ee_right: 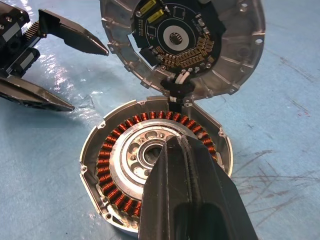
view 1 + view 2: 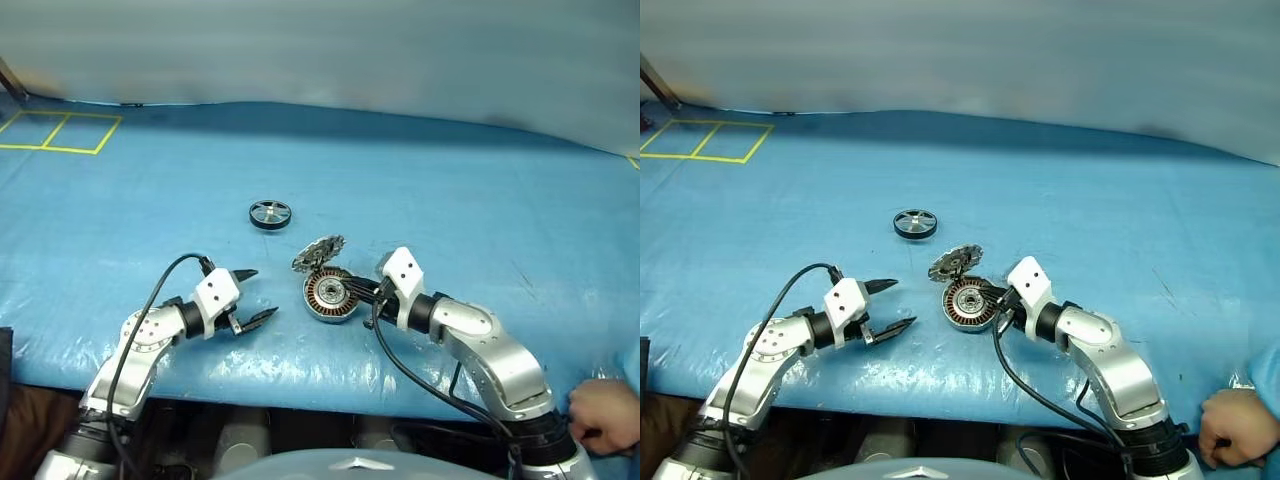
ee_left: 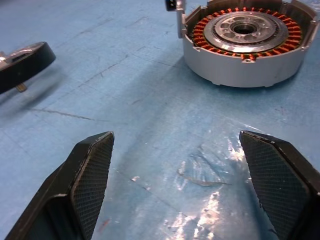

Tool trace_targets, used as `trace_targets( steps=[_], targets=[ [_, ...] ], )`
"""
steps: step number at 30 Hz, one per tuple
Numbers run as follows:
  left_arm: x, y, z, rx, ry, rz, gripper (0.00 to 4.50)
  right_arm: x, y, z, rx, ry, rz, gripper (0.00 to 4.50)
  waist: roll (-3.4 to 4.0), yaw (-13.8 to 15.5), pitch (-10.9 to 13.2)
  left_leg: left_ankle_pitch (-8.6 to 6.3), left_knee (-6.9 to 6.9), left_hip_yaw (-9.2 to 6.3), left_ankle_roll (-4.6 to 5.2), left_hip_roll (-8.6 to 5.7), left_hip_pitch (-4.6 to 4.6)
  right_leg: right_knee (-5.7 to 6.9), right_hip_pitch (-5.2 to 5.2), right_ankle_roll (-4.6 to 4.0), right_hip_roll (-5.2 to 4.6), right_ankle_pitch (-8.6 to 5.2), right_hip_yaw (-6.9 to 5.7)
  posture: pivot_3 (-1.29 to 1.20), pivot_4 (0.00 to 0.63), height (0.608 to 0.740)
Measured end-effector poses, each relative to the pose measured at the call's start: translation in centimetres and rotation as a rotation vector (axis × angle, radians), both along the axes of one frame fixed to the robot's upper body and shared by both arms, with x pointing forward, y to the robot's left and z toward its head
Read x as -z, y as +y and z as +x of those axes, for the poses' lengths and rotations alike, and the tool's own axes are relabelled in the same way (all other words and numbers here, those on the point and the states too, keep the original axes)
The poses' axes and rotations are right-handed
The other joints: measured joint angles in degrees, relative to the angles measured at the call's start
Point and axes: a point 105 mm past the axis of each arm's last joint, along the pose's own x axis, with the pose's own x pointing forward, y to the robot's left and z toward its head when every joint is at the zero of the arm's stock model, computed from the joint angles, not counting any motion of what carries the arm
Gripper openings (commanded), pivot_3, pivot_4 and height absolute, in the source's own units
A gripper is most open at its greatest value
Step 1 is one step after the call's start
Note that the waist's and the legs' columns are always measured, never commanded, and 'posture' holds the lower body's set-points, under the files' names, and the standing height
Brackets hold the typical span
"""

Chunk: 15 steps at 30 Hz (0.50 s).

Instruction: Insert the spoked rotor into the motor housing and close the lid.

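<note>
Two claws, head view: left claw [image 2: 248, 298] gapes wide and empty just left of the motor housing [image 2: 329, 296]; right claw [image 2: 992, 298] is pressed closed over the housing's right rim, gripping nothing that I can make out.
Rotor, head view: spoked rotor [image 2: 270, 214] lies flat on the blue tabletop [image 2: 450, 200], beyond the housing and to its left, well apart.
Lid, head view: lid [image 2: 318, 252] stands tilted open at the housing's far rim.
Left wrist view: copper windings ring a silver hub with a dark bore; rotor's black ring sits off to one side.
Right wrist view: lid's inner face carries a dark circuit board, wired to the housing.
Advice: likely the left claw should fetch the rotor by its rim, then lower it level and centred while the right steadies the housing.
</note>
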Motion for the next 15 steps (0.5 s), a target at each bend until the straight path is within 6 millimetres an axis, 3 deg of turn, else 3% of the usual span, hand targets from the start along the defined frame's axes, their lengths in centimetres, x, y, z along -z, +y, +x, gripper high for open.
trace_targets(
  steps=[7, 15],
  targets=[
    [-6.6, 0.3, 5.6, 0.004, -0.188, 0.167, 4.29, 0.4, -1.0, -0.4, 0.025, 0.003, -0.016, 0.03, -0.11, -0.1, 0.2, 0.02, -0.02, -0.04, 0.02, -0.01, -0.06, -0.01, -0.01, 0.01, 0.03, 0.00, -0.04, 0.00, 0.150, 0.740],
    [-8.7, 0.2, 9.6, 0.050, -0.186, 0.406, 4.29, 0.6, -1.4, -0.4, 0.048, 0.005, -0.019, 0.03, -0.20, -0.2, 0.4, 0.02, -0.02, -0.07, 0.03, -0.01, -0.14, 0.02, -0.03, 0.08, 0.07, -0.04, -0.04, 0.00, 0.150, 0.740]
  ],
)
